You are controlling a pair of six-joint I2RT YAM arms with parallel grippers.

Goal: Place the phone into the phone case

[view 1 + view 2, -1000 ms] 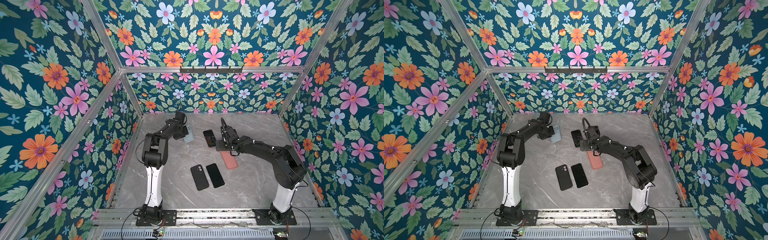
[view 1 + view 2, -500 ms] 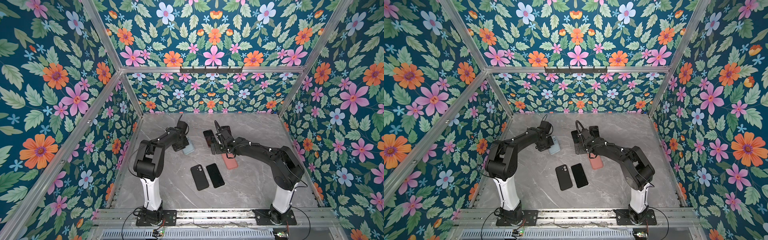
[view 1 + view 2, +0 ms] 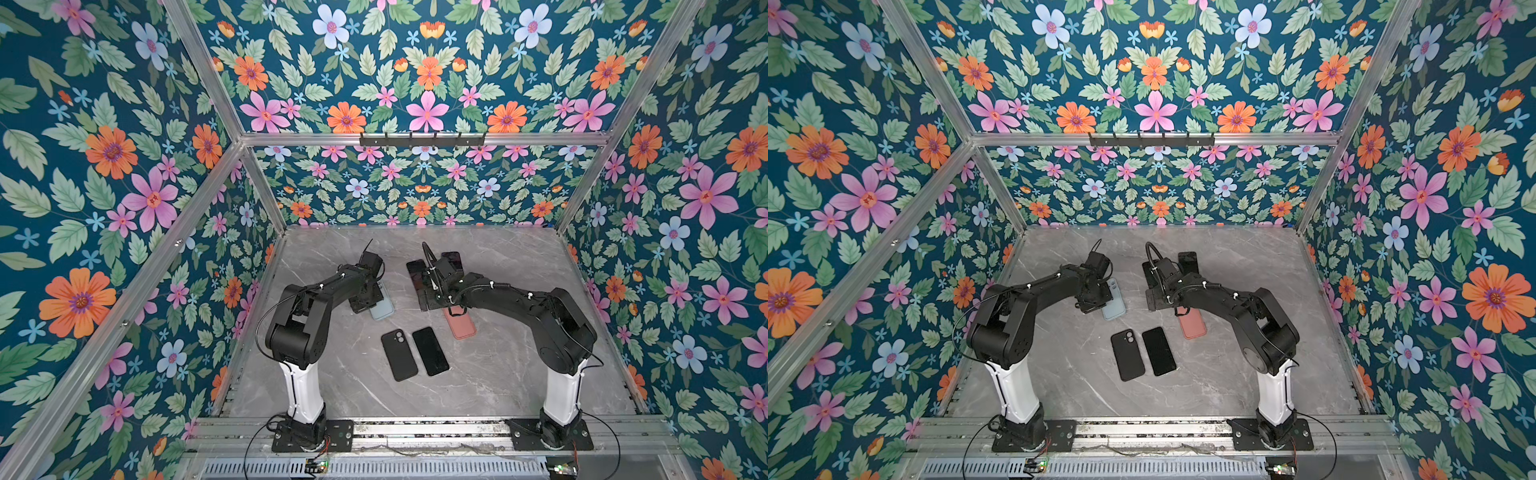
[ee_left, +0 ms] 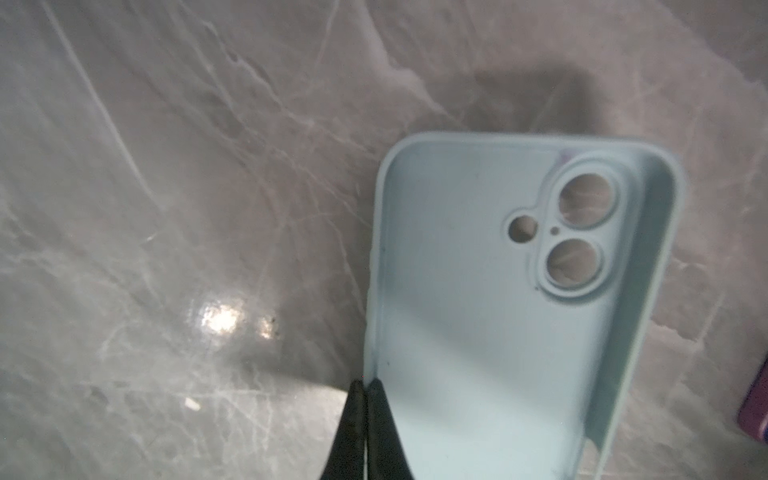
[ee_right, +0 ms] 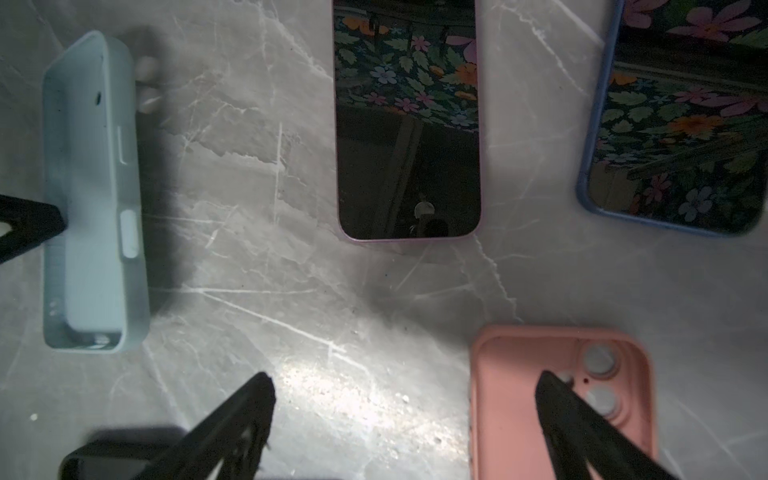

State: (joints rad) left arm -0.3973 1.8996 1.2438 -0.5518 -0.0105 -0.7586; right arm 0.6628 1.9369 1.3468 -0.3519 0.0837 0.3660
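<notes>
In a top view the phone lies flat, with the blue case at its eight o'clock.

Left wrist: my left gripper pinches the case's rim thinly, and I fear it slips.

Right wrist: my right gripper gapes empty near the phone, which could skid.
</notes>
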